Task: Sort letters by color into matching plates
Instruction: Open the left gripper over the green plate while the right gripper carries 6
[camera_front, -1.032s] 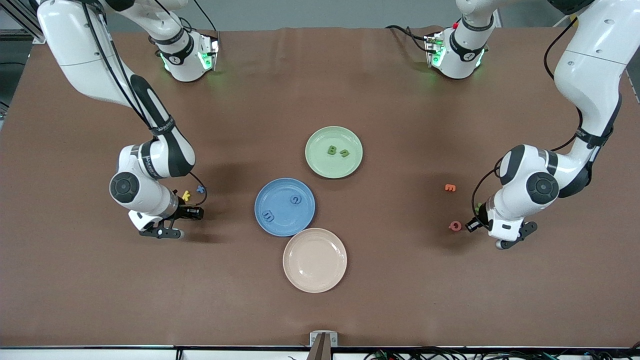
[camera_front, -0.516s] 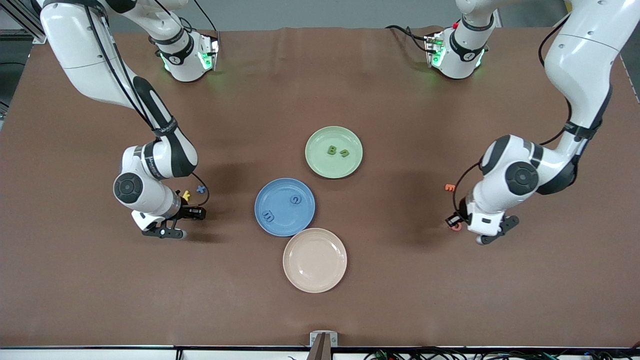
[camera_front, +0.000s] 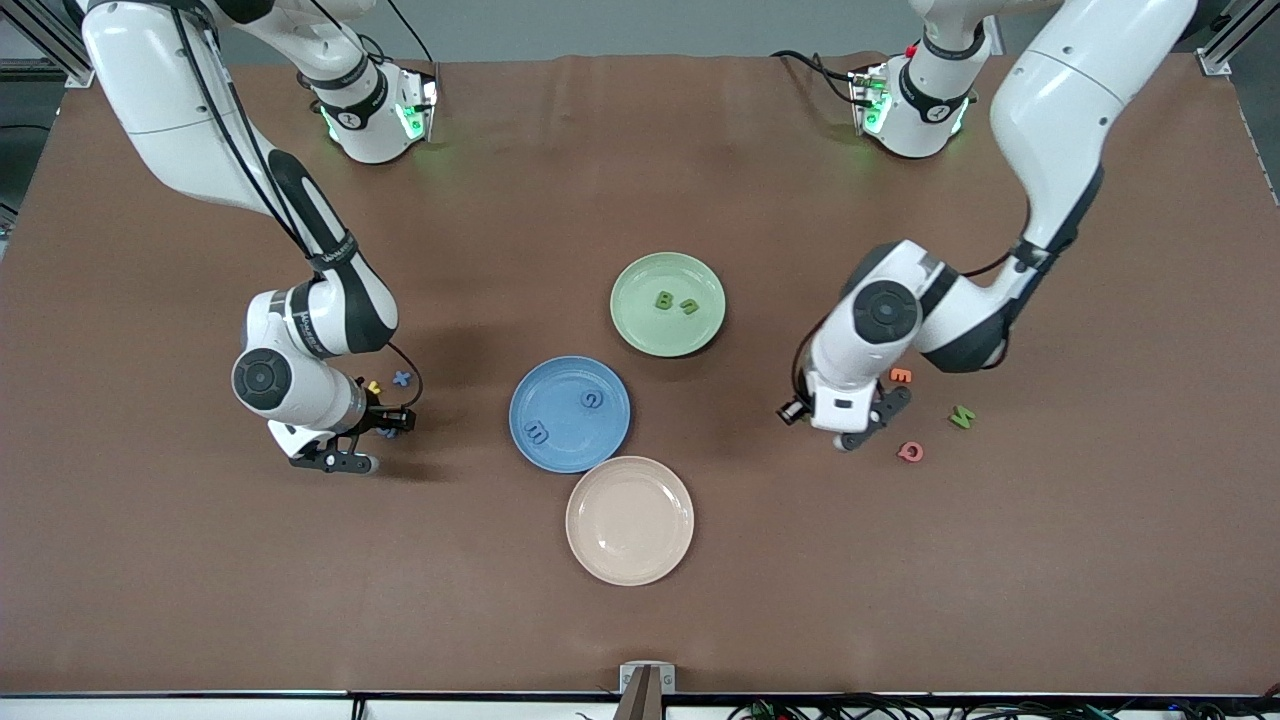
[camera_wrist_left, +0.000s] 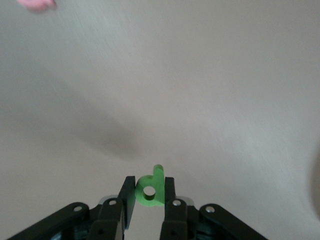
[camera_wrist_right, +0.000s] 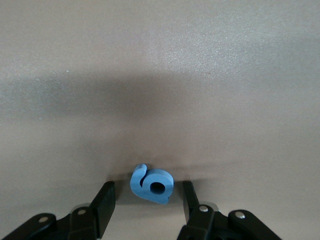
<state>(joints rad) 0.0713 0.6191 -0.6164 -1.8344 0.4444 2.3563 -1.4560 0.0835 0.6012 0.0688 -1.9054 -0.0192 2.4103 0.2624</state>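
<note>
My left gripper (camera_front: 792, 410) (camera_wrist_left: 150, 181) is shut on a small green letter (camera_wrist_left: 151, 188), over bare table between the pale green plate (camera_front: 648, 331) and an orange letter. That plate holds two green letters (camera_front: 663, 299) (camera_front: 689, 306). The blue plate (camera_front: 570, 445) holds two blue letters (camera_front: 592, 399) (camera_front: 537, 432). My right gripper (camera_front: 390, 426) (camera_wrist_right: 147, 186) is open, low at the right arm's end of the table, its fingers on either side of a blue letter (camera_wrist_right: 151, 184) lying flat. Another blue letter (camera_front: 401, 378) lies close by. A green letter (camera_front: 962, 417) lies toward the left arm's end.
A cream-beige plate (camera_front: 629, 520) with nothing in it lies nearer the front camera than the blue plate, touching it. An orange letter (camera_front: 901, 376) and a pink letter (camera_front: 910, 451) lie beside the left hand. A yellow letter (camera_front: 374, 386) sits by the right hand.
The left arm has swung from beside the pink letter toward the plates, carrying the green letter, and uncovered a green letter on the table. The right gripper has barely shifted.
</note>
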